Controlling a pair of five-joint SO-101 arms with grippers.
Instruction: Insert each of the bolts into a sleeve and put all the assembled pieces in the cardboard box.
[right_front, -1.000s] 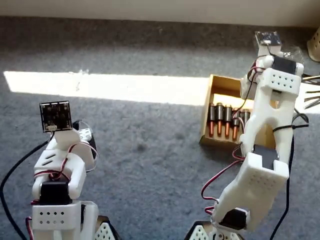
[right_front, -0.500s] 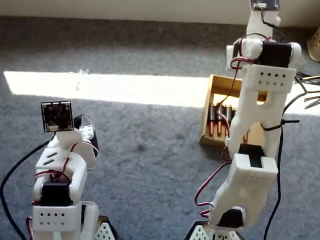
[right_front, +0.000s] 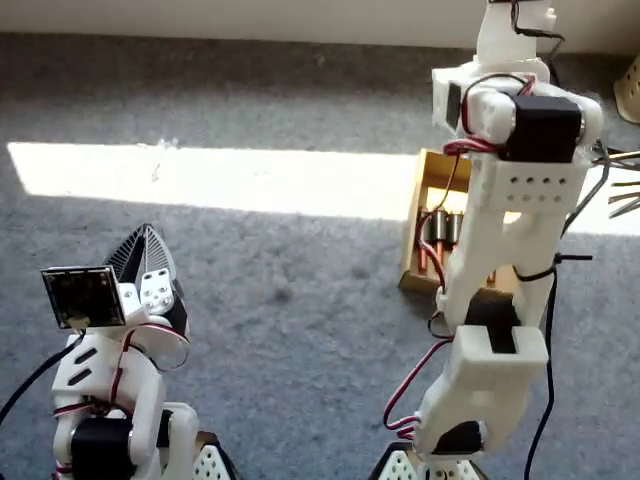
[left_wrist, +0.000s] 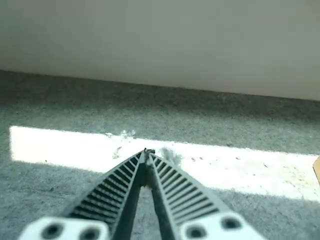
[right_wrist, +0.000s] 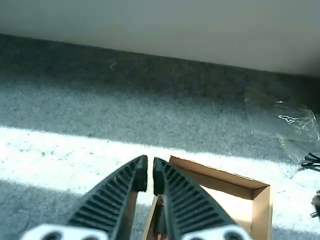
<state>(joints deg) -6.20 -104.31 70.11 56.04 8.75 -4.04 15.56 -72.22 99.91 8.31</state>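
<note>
The cardboard box (right_front: 428, 168) lies on the grey carpet at the right, with several assembled pieces (right_front: 441, 228), dark sleeves on copper bolts, standing side by side inside it. The raised right arm (right_front: 520, 190) covers much of the box. In the right wrist view my right gripper (right_wrist: 149, 171) hangs by the box's far left corner, shut with nothing between its fingers; one copper bolt end (right_wrist: 159, 231) peeks out below them. My left gripper (right_front: 147, 232) is raised at the left, far from the box, shut and empty (left_wrist: 146, 153).
A bright sunlit strip (right_front: 210, 175) crosses the carpet. A clear plastic bag (right_wrist: 285, 120) lies beyond the box. Cables (right_front: 622, 185) run along the right edge, and a pale wall (left_wrist: 160, 40) borders the far side.
The right arm has lifted up and away from the box interior. The left arm has risen and tilted, bringing its gripper into the high view.
</note>
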